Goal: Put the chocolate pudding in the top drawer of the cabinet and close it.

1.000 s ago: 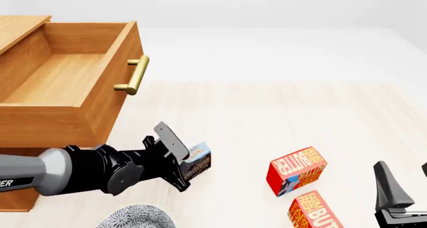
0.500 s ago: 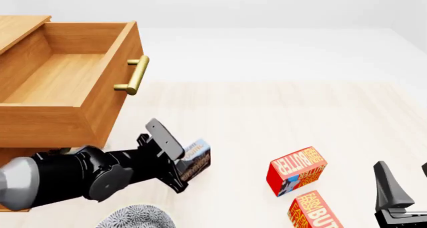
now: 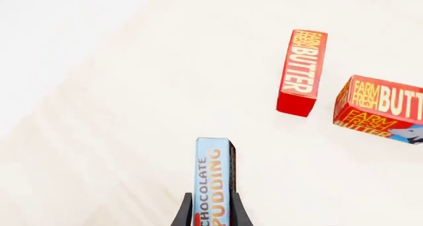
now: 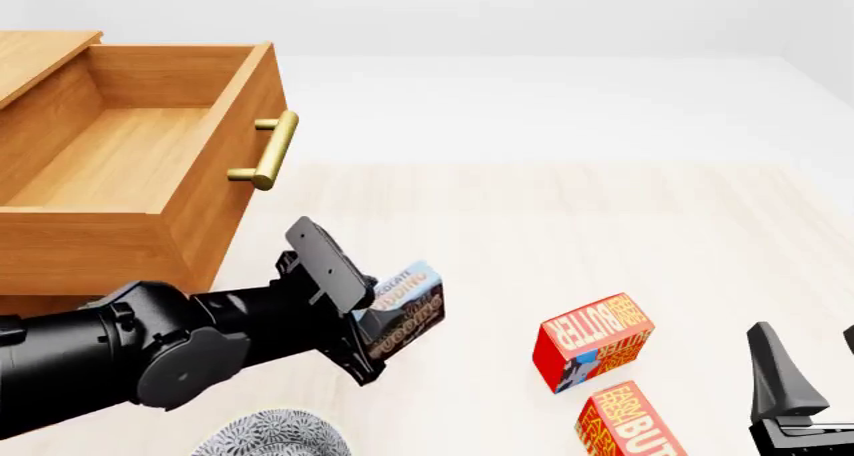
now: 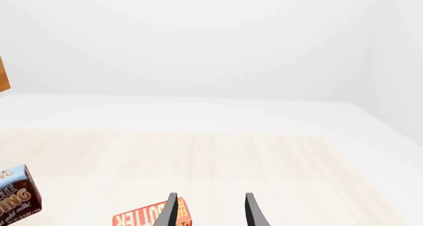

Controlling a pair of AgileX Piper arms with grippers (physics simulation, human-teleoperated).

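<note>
Left arm holds pudding box below the open drawer

At upper left the top drawer [image 4: 134, 156] of the cabinet [image 4: 40, 51] stands pulled out; lower centre-left, the left gripper [image 4: 380, 321] clamps the chocolate pudding [image 4: 404, 309]; two butter boxes [image 4: 594, 341] lie right of it, and the right gripper [image 5: 210, 208], jaws parted and empty, sits lower right.

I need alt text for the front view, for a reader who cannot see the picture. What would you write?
The black left gripper holds the small blue and brown chocolate pudding box just in front of the open light-brown wooden top drawer with its brass bar handle. Two red-orange butter boxes lie to the right, near the open right gripper.
</note>
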